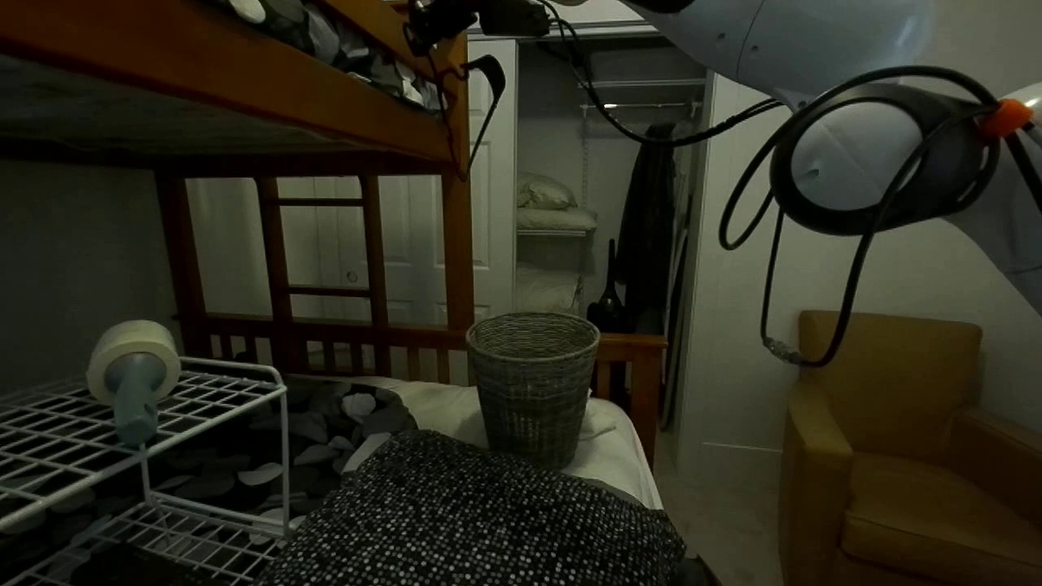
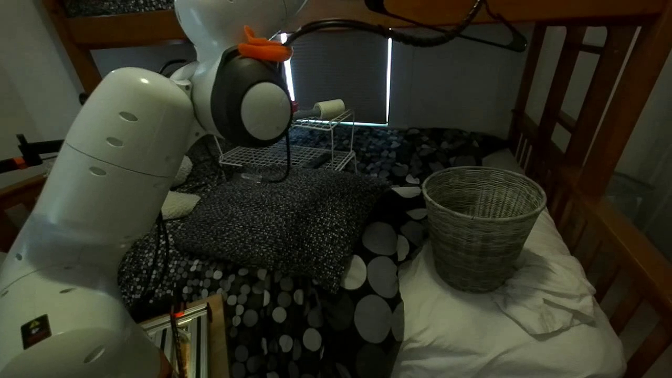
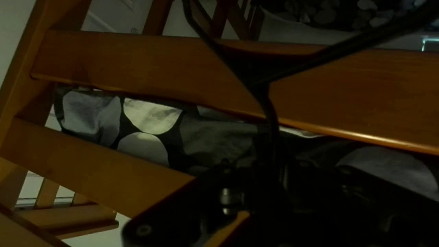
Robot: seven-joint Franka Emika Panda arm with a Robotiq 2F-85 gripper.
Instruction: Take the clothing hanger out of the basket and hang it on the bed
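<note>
The dark clothing hanger is off the basket, at the upper bunk rail of the brown wooden bed. In an exterior view the hanger's arms show at the top edge, in front of the bed rail. In the wrist view the hanger's neck runs into my gripper, which is shut on it; its arms spread across the rail. I cannot tell whether the hanger touches the rail. My gripper is partly cut off at the top. The grey basket stands upright on the lower mattress.
A white wire rack with a tape roll stands on the lower bunk. A dark speckled pillow lies before the basket. A tan armchair is beyond the bed. Cables loop from the arm.
</note>
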